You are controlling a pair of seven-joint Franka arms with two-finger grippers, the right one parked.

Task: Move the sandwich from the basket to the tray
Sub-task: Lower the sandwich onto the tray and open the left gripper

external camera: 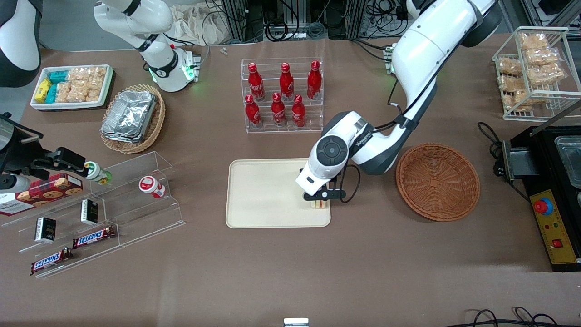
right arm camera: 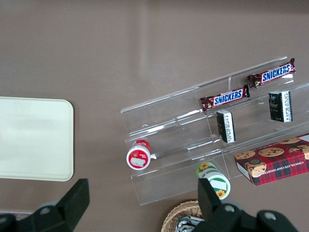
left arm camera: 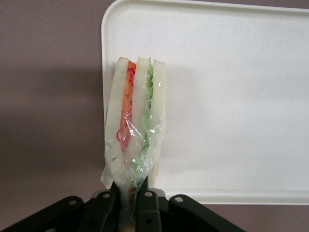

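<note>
Pincer (external camera: 320, 200) low over the tray (external camera: 263, 195), at the tray's corner nearest the basket (external camera: 437, 181) and on the edge nearer the front camera. Its fingers (left arm camera: 147, 205) closed tight on the wrapped end of the sandwich (left arm camera: 136, 121), nearly meeting.

Sandwich: three pale bread slices, an orange-red filling layer and a green one between them, clear film bunched at the gripped end. In the wrist view it lies mostly over the tray's cream surface, one bread edge running along the tray's rim (whether it touches the tray or hangs just above it, cannot tell). In the front view only a sliver of the sandwich (external camera: 319, 205) shows under the pincer.

Basket sits on the brown tabletop (external camera: 290, 272) beside the tray, toward the working arm's end, apart from it; nothing visible inside but its weave.

Farther from the front camera than the tray: clear rack of red bottles (external camera: 281, 93). Toward the parked arm's end: tan wicker basket with foil containers (external camera: 132, 117), white bin of snack packets (external camera: 71, 86), clear stepped shelf (external camera: 104, 213) with two Snickers bars (right arm camera: 227, 98).
</note>
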